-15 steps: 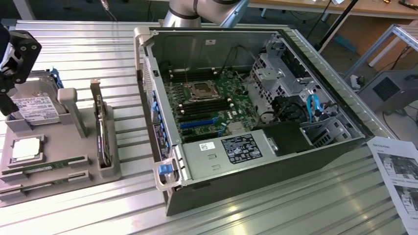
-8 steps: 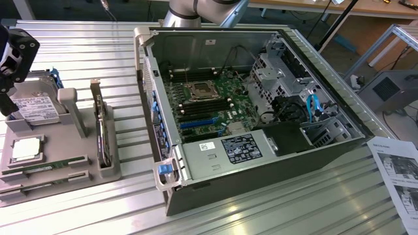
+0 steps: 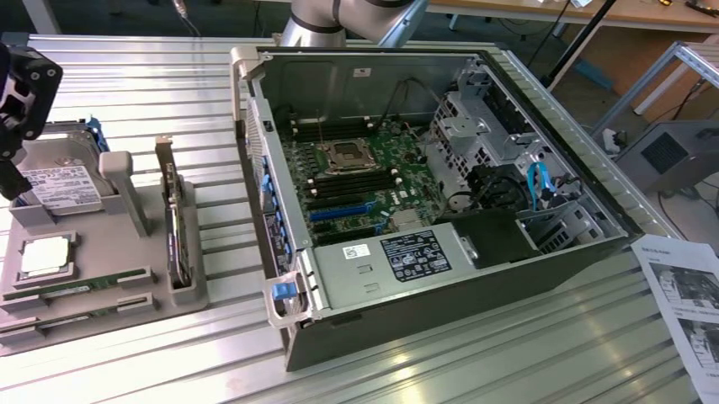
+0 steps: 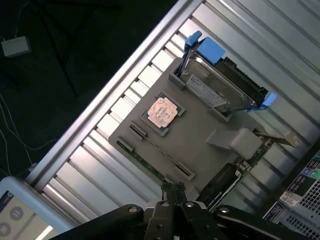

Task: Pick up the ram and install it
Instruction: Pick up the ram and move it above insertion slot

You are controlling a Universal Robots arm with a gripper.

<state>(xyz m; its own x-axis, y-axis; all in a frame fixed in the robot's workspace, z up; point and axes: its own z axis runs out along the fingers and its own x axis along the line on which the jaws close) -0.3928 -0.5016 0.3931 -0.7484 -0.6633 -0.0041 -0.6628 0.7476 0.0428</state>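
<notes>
The ram (image 3: 84,286) (image 4: 160,149) stands on its long edge in its slot on the grey parts tray (image 3: 113,248) (image 4: 205,120), on the row just beside the square silver processor (image 3: 43,257) (image 4: 162,111). A second green stick (image 3: 67,318) (image 4: 142,159) lies parallel to it, closer to the tray's edge. We see the gripper (image 3: 13,189) (image 4: 173,187) hanging above the tray, clear of the ram and touching nothing. Its jaws are pressed together and empty. In the wrist view the fingertips (image 4: 168,188) sit just past one end of the two sticks. In the exterior view the black gripper hangs at the far left, over the hard drive (image 3: 56,181) (image 4: 220,85), which stands at the tray's other end from the ram. We also note an expansion card (image 3: 174,219) (image 4: 225,180) standing on edge along the side of the tray nearer the computer. Towards the exterior view's right, the open computer case (image 3: 450,311) rests on the slatted metal table (image 3: 135,93) (image 4: 100,165). Its green motherboard (image 3: 371,168) is exposed and well apart from the ram. A printed sheet (image 3: 685,303) lies beyond the case at the far right.
</notes>
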